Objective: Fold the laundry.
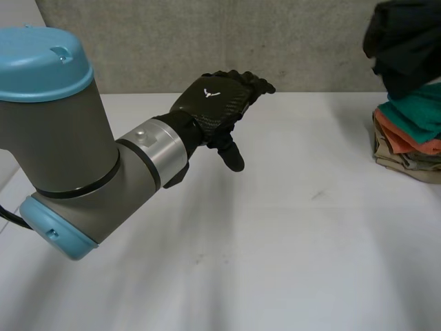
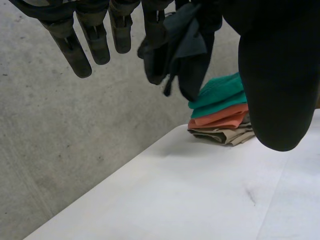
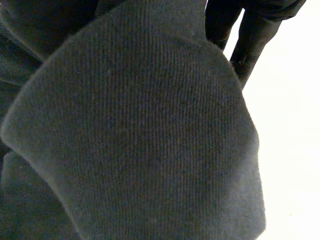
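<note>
Over the far right of the table (image 1: 289, 241): dark garment (image 1: 403, 41), lifted clear, bunched, long axis upright, lower end pointing down at a stack of folded clothes (image 1: 413, 138), teal over orange over beige. Lies close against the right hand (image 3: 265, 25); cannot tell what hold. Well apart from the left hand (image 1: 217, 103), hovering mid-table, fingers loosely straight, holding nothing.

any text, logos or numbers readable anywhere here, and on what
No words, numbers or brand names can be read in any view.
One sign without letters: a small white mark, shaped like a Y or a bird, on the back of the left hand.
The folded stack and the dark cloth above it show no label or print.
</note>
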{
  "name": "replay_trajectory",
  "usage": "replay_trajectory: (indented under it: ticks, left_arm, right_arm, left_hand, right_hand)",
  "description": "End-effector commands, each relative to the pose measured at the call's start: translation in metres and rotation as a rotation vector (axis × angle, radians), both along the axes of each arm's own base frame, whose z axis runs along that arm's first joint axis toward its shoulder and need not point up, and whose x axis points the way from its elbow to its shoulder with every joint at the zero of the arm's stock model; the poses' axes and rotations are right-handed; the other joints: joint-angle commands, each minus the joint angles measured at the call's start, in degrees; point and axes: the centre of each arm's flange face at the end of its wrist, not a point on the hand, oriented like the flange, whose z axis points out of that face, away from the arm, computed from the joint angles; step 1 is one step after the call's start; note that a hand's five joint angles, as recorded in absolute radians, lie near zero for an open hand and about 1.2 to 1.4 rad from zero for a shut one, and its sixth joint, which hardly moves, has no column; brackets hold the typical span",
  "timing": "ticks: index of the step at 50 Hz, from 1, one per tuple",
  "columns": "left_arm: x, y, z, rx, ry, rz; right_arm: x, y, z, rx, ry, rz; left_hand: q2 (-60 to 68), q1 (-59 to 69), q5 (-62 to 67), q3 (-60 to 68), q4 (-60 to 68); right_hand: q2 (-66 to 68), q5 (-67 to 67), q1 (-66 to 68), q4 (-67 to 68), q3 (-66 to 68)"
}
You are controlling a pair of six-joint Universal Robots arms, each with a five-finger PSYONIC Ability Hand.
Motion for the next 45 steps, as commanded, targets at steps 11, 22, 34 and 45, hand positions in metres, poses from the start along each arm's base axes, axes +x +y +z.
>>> replay_trajectory:
  ticks: [11,22,34,45]
  left_arm:
    - [-0.008,0.013,-0.012,0.026,-0.024,-0.036]
    - [-0.008,0.016,-0.015,0.033,-0.034,-0.038]
    - [-0.015,0.032,-0.008,0.016,-0.020,-0.083]
    - [-0.017,0.043,-0.001,0.003,-0.007,-0.109]
  right_arm:
    - [-0.129,-0.029,-0.159,0.240,-0.090,0.031]
    - [-0.136,-0.018,-0.164,0.253,-0.070,0.037]
    - [-0.138,0.006,-0.120,0.368,-0.153,-0.014]
    - [-0.213,0.046,-0.078,0.364,-0.069,-0.464]
  left_hand:
    - [3.44,3.66,2.36,3.18,3.62]
    - [3.60,3.82,2.53,3.35,3.79]
    - [2.76,2.98,1.69,2.51,2.95]
    - [1.75,1.97,0.68,1.50,1.94]
  right_hand:
    - [14.81,19.09,22.37,11.21,14.42]
    - [14.81,19.09,22.37,11.21,14.42]
    - [-44.83,-40.55,-37.26,-48.43,-45.22]
    - [-55.19,-50.91,-47.63,-58.79,-55.58]
